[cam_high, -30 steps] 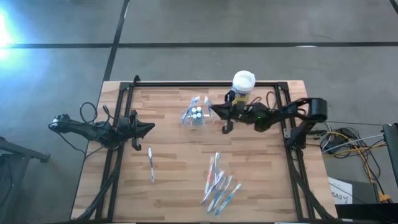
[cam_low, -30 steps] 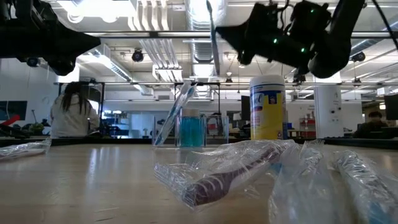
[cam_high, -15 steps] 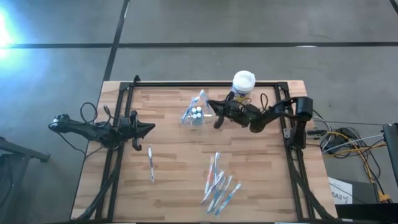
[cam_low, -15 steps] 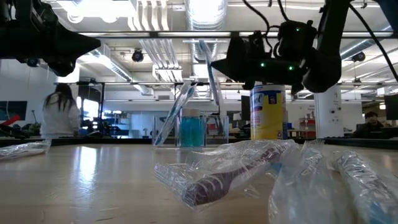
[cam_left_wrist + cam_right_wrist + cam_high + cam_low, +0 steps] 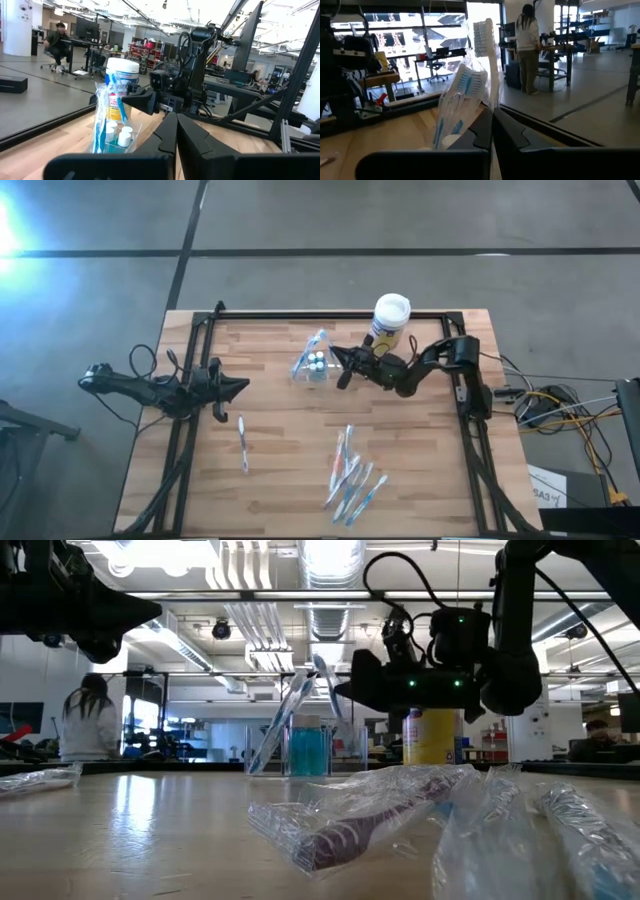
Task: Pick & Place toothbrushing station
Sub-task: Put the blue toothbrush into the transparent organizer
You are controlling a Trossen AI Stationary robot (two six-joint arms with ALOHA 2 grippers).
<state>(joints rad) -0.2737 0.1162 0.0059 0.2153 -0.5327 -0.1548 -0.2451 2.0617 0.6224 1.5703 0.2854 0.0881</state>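
Observation:
The toothbrushing station [image 5: 315,366] is a clear holder standing on the table's far middle, with wrapped toothbrushes leaning in it; it also shows in the low view [image 5: 305,745] and the left wrist view [image 5: 112,130]. My right gripper [image 5: 336,353] stands level at its right side, shut on a toothbrush [image 5: 482,45] that rises bristle end up. In the low view this toothbrush [image 5: 324,675] slants over the holder's right edge. My left gripper [image 5: 245,385] waits shut at the table's left, its tips [image 5: 176,117] aimed at the holder. My right gripper pinches the toothbrush's handle [image 5: 493,102] between its two fingers, well below the bristle head. The fingers come level from the table's right and lie across the brush. The brush stands almost upright, head up; its lower end is hidden by the fingers.
A yellow-and-blue canister with a white lid [image 5: 391,315] stands just behind my right arm. A heap of wrapped toothbrushes [image 5: 352,475] lies near the front; one more [image 5: 242,442] lies at the left. Black frame rails [image 5: 300,315] border the table.
My right gripper has come down and toward the table's left, up to the holder, tipping level as it went. The toothbrush in it has sunk from high above the holder to its right edge, head still up.

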